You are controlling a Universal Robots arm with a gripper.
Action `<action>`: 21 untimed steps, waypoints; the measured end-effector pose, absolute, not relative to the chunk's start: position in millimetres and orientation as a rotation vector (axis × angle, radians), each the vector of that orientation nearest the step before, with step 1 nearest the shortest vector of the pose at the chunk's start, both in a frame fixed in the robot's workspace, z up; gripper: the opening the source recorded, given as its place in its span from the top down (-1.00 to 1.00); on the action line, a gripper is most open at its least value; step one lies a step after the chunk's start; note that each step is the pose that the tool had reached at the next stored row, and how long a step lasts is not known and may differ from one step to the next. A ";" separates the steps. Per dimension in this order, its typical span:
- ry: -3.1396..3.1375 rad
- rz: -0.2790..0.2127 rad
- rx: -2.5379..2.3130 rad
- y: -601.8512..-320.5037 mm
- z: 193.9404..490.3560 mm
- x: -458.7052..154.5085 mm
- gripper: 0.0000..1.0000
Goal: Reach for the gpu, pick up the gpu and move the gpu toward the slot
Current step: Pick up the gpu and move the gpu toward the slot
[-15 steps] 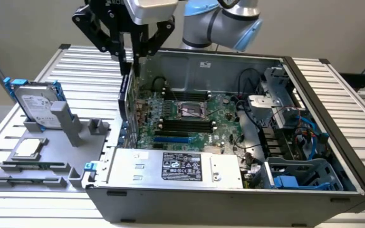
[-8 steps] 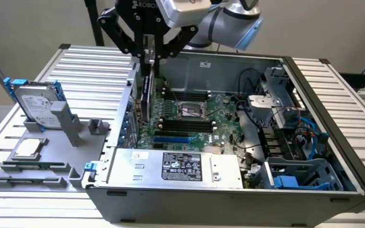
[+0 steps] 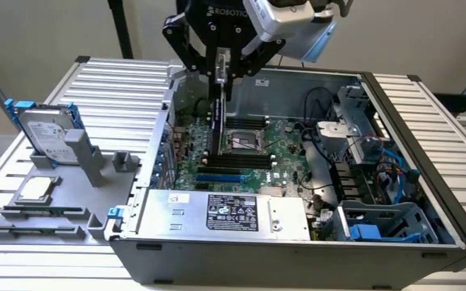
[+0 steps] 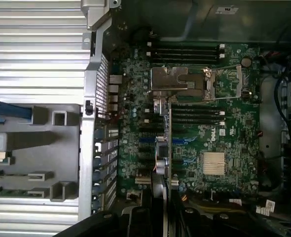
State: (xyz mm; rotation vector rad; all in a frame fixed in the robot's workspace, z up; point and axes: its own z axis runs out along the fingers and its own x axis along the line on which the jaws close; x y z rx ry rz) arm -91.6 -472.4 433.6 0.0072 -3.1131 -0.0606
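Note:
My gripper [image 3: 223, 73] is shut on the gpu [image 3: 215, 115], a thin card that hangs edge-down inside the open computer case [image 3: 395, 97]. In the exterior view the card's lower end is above the motherboard [image 3: 286, 151], just to the exterior view's left of the processor socket [image 3: 245, 140]. The wrist view shows the gpu [image 4: 163, 148] edge-on between my fingers [image 4: 153, 212], running over the board's black memory slots. The blue expansion slots [image 3: 216, 177] [image 4: 145, 140] lie a little nearer the power supply than the card.
On the exterior view's left, a grey fixture [image 3: 63, 200] holds an upright silver hard drive with blue rails [image 3: 51, 136], a square processor chip [image 3: 39, 189] and memory sticks [image 3: 43, 212]. The power supply box [image 3: 225, 212], cables and blue drive cages [image 3: 378, 224] crowd the case.

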 end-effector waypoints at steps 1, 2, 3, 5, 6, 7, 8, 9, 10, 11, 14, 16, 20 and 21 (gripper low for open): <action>-3.113 -0.061 0.007 -470.8 432.6 -87.2 0.47; -3.113 -0.061 0.007 -469.1 431.6 -82.7 0.47; -3.113 -0.061 0.007 -467.3 430.5 -78.5 0.47; -3.113 -0.061 0.007 -463.4 428.7 -70.6 0.47; -3.113 -0.061 0.007 -461.1 427.7 -67.1 0.47; -3.113 -0.061 0.007 -458.7 426.7 -63.8 0.47; -3.113 -0.061 0.007 -456.1 425.7 -60.4 0.47; -3.113 -0.061 0.007 -453.7 424.7 -57.3 0.47; -3.113 -0.061 0.007 -451.3 423.7 -54.2 0.47; -3.113 -0.061 0.007 -449.0 422.8 -51.2 0.47; -3.113 -0.061 0.007 -442.5 419.8 -42.7 0.47; -3.113 -0.061 0.007 -439.4 418.2 -37.5 0.47; -3.111 -0.061 0.007 -437.9 417.6 -32.7 0.47; -3.111 -0.061 0.007 -437.9 417.6 -32.7 0.47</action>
